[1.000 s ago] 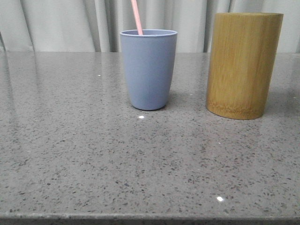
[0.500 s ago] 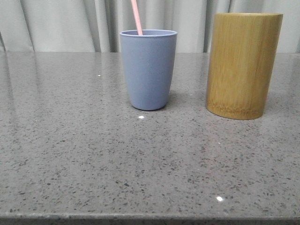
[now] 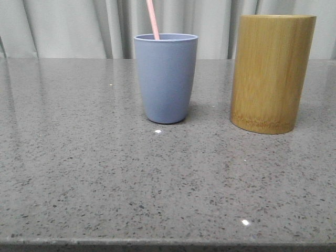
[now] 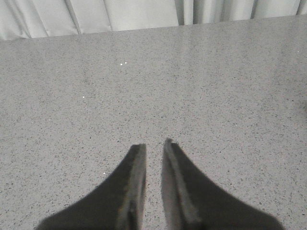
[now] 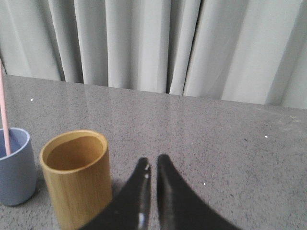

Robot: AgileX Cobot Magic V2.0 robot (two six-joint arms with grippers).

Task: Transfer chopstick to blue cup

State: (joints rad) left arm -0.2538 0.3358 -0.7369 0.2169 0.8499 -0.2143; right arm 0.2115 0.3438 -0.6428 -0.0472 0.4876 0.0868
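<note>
Already chopstick (image 3: 153, 20) in blue cup (image 3: 166, 79), apart from right tool (image 5: 152, 165).

The pale pink chopstick (image 3: 153, 19) stands tilted inside the upright, matte blue cup (image 3: 166, 79).

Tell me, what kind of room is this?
Probably a robot test room, not a real kitchen. There is a speckled grey stone-look table, plain pale curtains behind it, and just a blue cup holding a chopstick beside a bamboo holder.
</note>
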